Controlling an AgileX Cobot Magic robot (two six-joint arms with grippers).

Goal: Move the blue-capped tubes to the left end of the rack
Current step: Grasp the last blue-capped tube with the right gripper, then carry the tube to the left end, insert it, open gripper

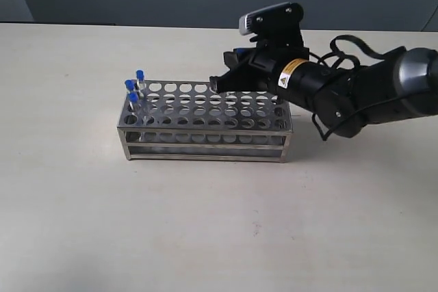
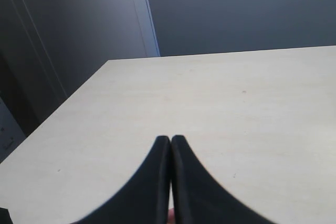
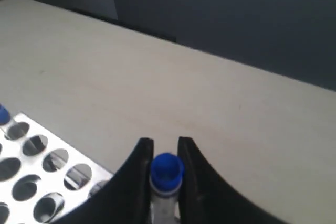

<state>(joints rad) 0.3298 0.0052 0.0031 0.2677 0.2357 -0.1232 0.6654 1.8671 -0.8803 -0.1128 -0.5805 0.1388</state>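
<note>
The steel rack stands on the table, with three blue-capped tubes upright in holes at its left end. My right gripper hovers over the rack's back edge near the middle. It is shut on a fourth blue-capped tube, whose cap shows between the fingers in the right wrist view, with the right gripper above the rack. One standing tube's cap peeks in at that view's edge. My left gripper is shut on nothing over bare table, and it is out of the exterior view.
The light wooden table spreads around the rack on all sides. A dark wall runs behind the table's far edge. The right arm reaches in from the right, with black cables looped over it.
</note>
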